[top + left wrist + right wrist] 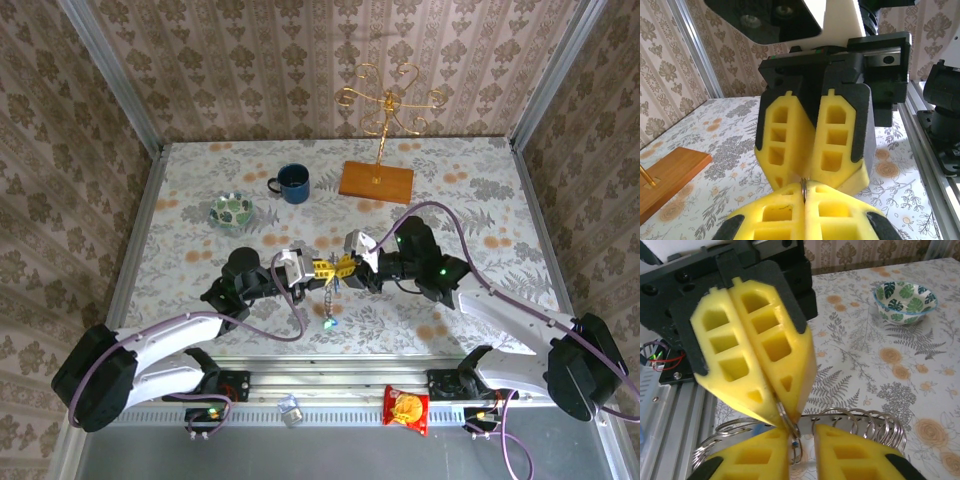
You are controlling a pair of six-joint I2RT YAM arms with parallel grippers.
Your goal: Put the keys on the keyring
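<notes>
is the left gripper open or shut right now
Shut: the left gripper has its fingers pressed together on a thin metal ring.

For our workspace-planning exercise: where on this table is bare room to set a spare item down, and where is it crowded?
Free: the far right corner beyond the wooden base; the left strip between the bowl and the left arm. Crowded: mid-table, where the left gripper and right gripper meet at the keyring, keys dangling.

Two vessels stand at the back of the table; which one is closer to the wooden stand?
The blue mug, just left of the wooden stand base; the green leaf-patterned bowl sits farther left.
</notes>
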